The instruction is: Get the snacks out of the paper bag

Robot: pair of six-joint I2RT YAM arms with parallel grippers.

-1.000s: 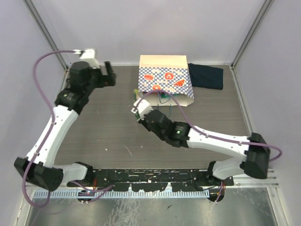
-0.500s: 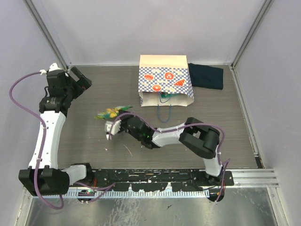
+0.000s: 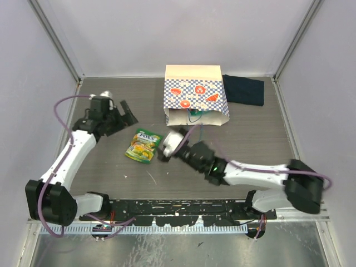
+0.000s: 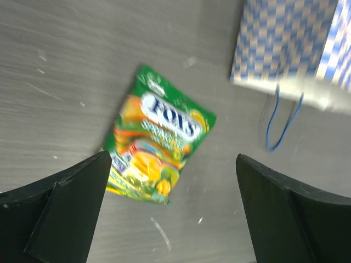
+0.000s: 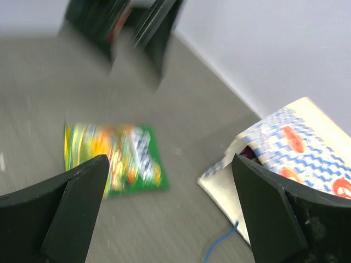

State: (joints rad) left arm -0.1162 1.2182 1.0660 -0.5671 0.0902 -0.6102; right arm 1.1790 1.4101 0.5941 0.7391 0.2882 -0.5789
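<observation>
A green-yellow snack pouch (image 3: 143, 146) lies flat on the table, left of the paper bag (image 3: 194, 94); no gripper touches it. The bag lies on its side at the back, mouth toward me, blue string handles (image 3: 194, 119) spilling out. My right gripper (image 3: 166, 149) hovers open just right of the pouch. My left gripper (image 3: 125, 113) hangs open up-left of it. The left wrist view shows the pouch (image 4: 156, 137) ahead of the open gripper (image 4: 173, 159) and the bag (image 4: 290, 44) top right. The right wrist view shows the pouch (image 5: 112, 159), the bag (image 5: 290, 148) and the empty gripper (image 5: 170, 159).
A dark navy folded cloth (image 3: 243, 89) lies right of the bag at the back. Grey walls close in the table on three sides. Something dark purple (image 5: 247, 152) shows inside the bag's mouth. Purple cables trail from both arms.
My right gripper carried the pouch left from the bag, opened and let it drop onto the table, then drew back right. The left arm swung in toward the pouch.
</observation>
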